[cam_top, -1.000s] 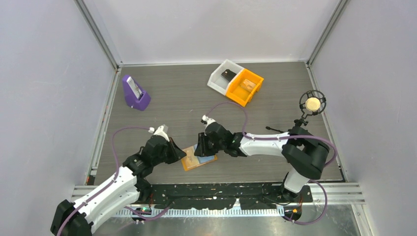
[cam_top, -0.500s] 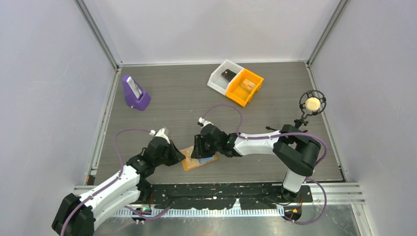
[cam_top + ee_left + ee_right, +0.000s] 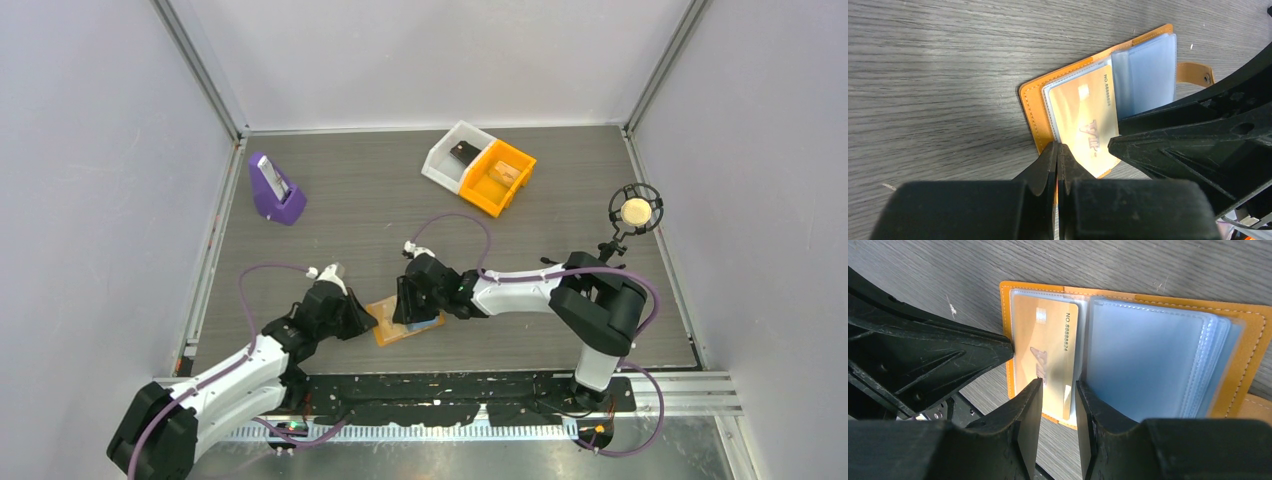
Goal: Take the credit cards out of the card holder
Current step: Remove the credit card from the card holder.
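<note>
The card holder (image 3: 388,331) lies open on the table, an orange cover (image 3: 1034,107) with light blue sleeves (image 3: 1148,350) and a strap (image 3: 1195,77) at its far side. A gold credit card (image 3: 1045,340) shows in the sleeve (image 3: 1088,120) at the holder's left. My left gripper (image 3: 1058,146) is shut, its tips resting on the cover's edge beside the card (image 3: 372,318). My right gripper (image 3: 1058,385) hovers low over the holder (image 3: 413,310), open by a narrow gap, with the card's lower edge showing between its fingers.
A white bin (image 3: 436,158) and an orange bin (image 3: 480,197) stand joined at the back, each with a small item inside. A purple stand (image 3: 275,200) is at the back left. A round gold disc on a black mount (image 3: 635,210) stands at the right.
My right gripper has shifted a little to the left over the holder and its jaws have parted slightly. The left arm has barely moved, and the holder stays put.
</note>
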### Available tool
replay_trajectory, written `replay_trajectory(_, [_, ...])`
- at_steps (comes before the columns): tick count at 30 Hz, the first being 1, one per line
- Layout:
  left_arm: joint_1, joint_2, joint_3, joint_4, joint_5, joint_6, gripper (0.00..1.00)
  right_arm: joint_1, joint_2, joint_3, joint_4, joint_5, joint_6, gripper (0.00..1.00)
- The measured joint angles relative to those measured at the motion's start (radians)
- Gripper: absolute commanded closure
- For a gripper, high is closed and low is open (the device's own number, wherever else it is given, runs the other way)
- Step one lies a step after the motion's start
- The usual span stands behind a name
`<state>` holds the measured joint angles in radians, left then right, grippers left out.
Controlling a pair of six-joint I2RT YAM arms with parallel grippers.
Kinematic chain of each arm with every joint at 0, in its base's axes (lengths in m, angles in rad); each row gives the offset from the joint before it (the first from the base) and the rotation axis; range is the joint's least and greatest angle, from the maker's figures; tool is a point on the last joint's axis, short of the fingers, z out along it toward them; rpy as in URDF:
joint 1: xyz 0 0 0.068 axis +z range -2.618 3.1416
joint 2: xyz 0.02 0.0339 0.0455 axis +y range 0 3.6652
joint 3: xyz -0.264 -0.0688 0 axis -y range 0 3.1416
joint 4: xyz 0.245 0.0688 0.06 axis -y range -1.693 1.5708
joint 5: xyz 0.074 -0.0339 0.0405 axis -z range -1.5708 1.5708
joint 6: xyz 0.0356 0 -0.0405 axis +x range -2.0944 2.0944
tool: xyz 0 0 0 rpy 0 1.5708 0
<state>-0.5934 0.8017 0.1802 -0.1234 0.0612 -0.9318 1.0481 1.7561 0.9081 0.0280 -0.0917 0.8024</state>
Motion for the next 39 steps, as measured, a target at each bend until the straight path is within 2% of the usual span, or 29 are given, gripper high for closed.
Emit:
replay_trajectory(16, [0.000, 0.003, -0.009, 0.020, 0.003, 0.000, 1.00, 0.003, 0.001, 0.017, -0.011, 0.013, -0.022, 0.63])
replay_trajectory(28, [0.000, -0.019, -0.022, 0.023, 0.003, -0.003, 1.00, -0.044, 0.005, -0.069, 0.142, -0.058, -0.014, 0.82])
replay_trajectory(33, [0.000, -0.019, -0.022, 0.023, 0.003, -0.003, 1.00, -0.066, 0.005, -0.109, 0.217, -0.099, -0.005, 0.93])
replay_trajectory(39, [0.000, -0.018, -0.022, 0.023, 0.003, -0.003, 1.00, -0.095, 0.005, -0.164, 0.331, -0.162, 0.033, 0.95])
